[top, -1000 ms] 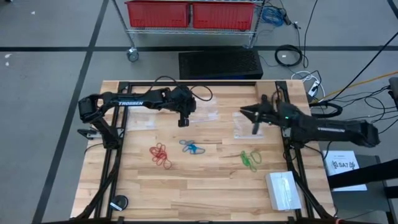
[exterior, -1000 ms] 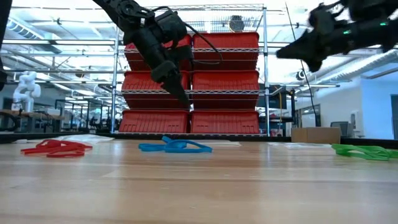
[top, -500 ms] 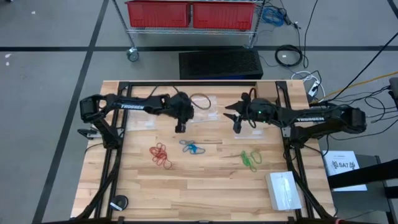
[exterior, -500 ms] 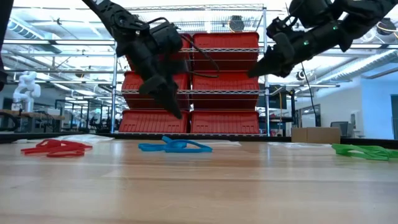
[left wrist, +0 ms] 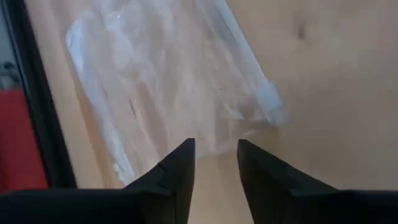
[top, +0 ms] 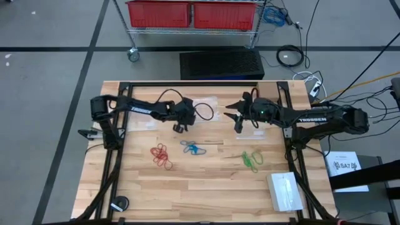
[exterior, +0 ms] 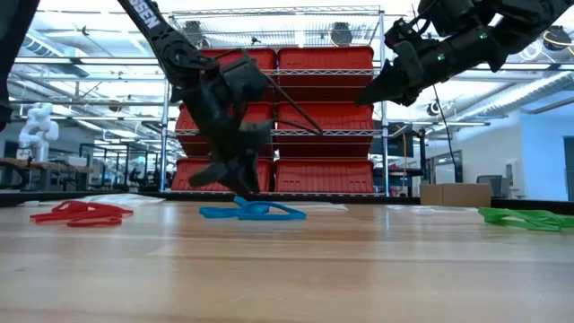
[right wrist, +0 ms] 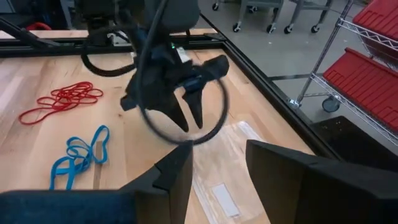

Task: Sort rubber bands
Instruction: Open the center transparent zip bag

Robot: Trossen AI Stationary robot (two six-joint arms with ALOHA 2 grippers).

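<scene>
Rubber bands (top: 192, 149) lie untouched on the worktop (top: 206, 187). We lower the left gripper (top: 179, 128), jaws slightly spread, flat onto the clear bag (left wrist: 168, 81); right gripper (top: 236, 124) waits, jaws spread.

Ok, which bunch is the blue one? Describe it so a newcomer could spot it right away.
On the wooden table, three bunches of thin loops lie in a row across the middle. The blue rubber bands are the centre bunch, just in front of the left gripper, between the red rubber bands and the green rubber bands.
</scene>
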